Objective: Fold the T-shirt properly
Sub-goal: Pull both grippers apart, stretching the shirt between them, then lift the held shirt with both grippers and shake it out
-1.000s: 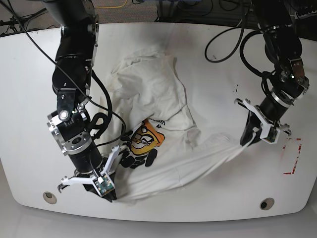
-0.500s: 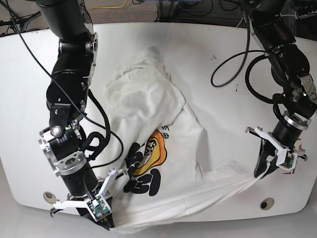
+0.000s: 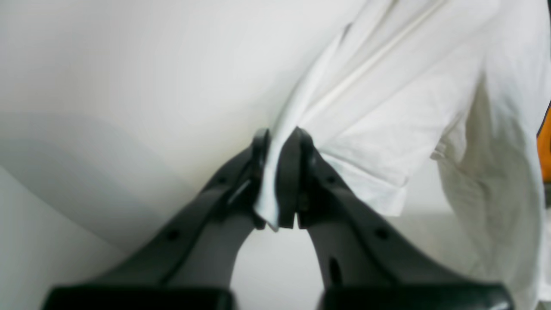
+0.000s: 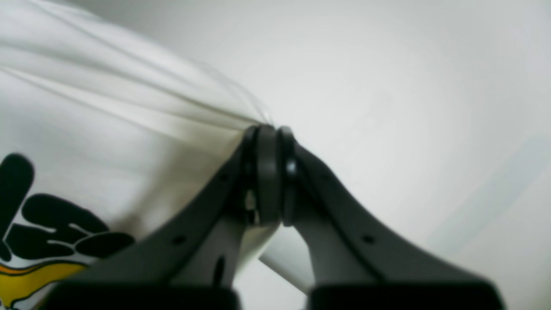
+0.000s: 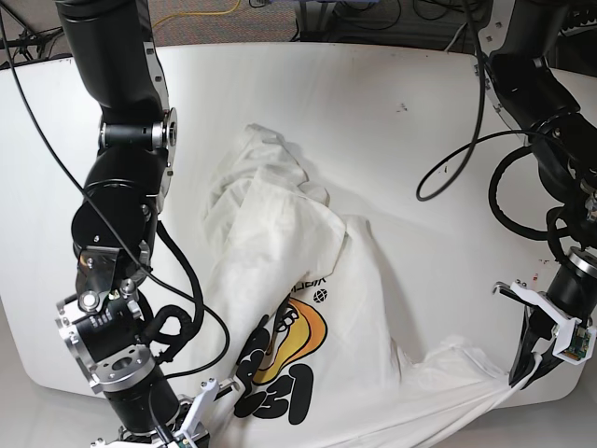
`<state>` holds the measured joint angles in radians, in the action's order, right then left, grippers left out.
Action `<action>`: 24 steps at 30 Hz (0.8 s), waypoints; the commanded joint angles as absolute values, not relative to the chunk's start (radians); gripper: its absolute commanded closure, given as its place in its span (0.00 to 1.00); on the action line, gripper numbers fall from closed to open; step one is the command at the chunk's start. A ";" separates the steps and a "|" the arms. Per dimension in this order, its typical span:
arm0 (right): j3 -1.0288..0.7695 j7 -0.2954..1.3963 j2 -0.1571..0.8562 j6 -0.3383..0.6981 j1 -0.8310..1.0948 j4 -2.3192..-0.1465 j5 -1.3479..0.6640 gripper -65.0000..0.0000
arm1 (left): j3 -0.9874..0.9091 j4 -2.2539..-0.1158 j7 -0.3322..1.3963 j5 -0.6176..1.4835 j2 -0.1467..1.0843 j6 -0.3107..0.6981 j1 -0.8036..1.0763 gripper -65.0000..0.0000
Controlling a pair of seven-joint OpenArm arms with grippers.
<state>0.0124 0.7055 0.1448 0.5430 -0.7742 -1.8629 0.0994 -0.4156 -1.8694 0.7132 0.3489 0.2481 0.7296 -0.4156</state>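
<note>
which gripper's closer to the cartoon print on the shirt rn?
Right. The right gripper pinches the T-shirt hem just beside the cartoon print; the left gripper holds the hem well off to the print's other side.

White table with rounded corners fills most of base view, surface matte, few small dark specks toward far right. Pale glossy floor at near left edge. Beyond far edge: brownish carpet, yellow cable, tangle of black cables. Lighting even, soft shadows.
</note>
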 commanded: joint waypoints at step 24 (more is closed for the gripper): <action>0.105 0.787 0.162 0.505 -1.128 -1.870 0.220 1.00 | -0.498 -1.917 0.792 0.335 0.452 0.698 -0.715 1.00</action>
<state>0.1146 0.7834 0.1520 0.5510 -1.0653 -1.8580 0.1543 -0.4866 -1.9118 0.7887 0.3687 0.4240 0.7303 -0.6689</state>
